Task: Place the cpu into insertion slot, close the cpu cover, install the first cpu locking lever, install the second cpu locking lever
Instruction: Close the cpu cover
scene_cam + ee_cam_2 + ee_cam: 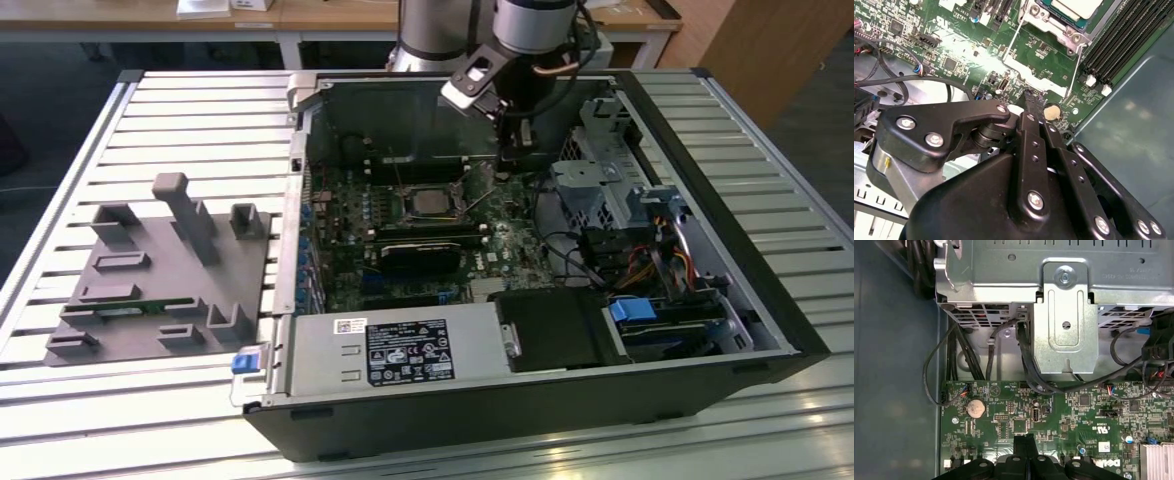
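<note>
Risks, as I judge them:
- The case wall and drive cage sit close beside the arm. A sideways sweep could clip them or snag the black cables running from the cage onto the board edge.
- The tips are low over the board near its cage-side edge, by the coin cell. Dropping further here would hit small parts, not a lever.
- The two wire levers look unlatched and splayed, so a glancing push could bend one or skid off it.

The cpu sits in the slot, mid-board. The cover looks down over it.

Pose: the arm comes down near-vertical into the open case, with the wrist above the board between slot and cage and the fingers pointing at the board. The gripper is pinched narrow, with nothing visible between the fingers, just off a lever end and not touching it.
</note>
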Robot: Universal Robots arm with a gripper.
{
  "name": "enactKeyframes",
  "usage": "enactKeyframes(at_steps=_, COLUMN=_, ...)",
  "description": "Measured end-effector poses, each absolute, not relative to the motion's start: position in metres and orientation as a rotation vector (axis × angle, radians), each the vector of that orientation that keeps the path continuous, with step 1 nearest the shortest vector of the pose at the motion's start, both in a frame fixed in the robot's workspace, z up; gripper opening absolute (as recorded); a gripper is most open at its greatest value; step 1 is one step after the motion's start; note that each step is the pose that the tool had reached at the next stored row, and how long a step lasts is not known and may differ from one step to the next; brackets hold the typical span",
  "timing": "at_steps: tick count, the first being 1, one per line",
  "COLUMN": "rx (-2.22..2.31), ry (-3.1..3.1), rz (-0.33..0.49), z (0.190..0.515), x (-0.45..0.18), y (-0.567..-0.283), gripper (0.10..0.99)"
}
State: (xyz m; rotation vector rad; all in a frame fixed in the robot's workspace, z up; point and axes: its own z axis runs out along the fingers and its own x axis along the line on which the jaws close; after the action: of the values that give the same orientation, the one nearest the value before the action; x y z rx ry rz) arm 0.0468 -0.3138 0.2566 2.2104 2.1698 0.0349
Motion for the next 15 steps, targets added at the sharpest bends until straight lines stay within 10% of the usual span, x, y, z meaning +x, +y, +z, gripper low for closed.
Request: enactKeyframes(at_steps=15, rx=2.210, ry=2.170, rz=0.035, z=0.245, x=0.049, y=-0.312, gripper=0.106)
